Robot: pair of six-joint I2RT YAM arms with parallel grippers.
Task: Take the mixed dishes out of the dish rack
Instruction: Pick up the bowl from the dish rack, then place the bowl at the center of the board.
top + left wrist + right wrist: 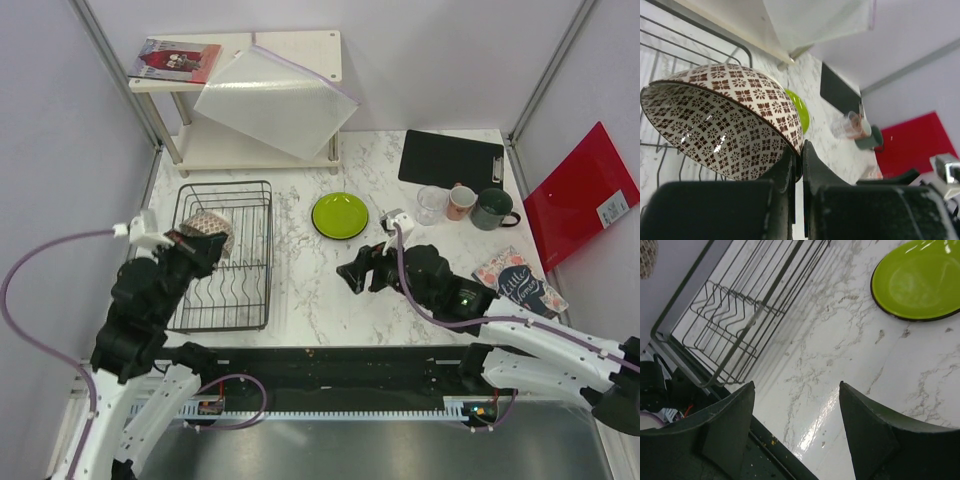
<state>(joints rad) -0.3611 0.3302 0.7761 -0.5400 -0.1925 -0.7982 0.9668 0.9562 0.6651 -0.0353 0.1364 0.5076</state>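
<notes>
The brown-patterned white ceramic bowl (725, 120) hangs tilted above the far half of the black wire dish rack (250, 300), its rim clamped in my left gripper (799, 161). I judge it stiff, glaze-slick, weighty and breakable, so it wants a firm rim pinch. My right gripper (797, 390) hovers spread and empty over the white marble table (300, 290), where I count one lime-green plate (340, 215), one clear glass (431, 204), one small pink cup (461, 201) and one dark handled mug (492, 208).

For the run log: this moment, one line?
left fingers: shut on brown patterned bowl at dish rack | right fingers: open | lime-green plate: on table
</notes>
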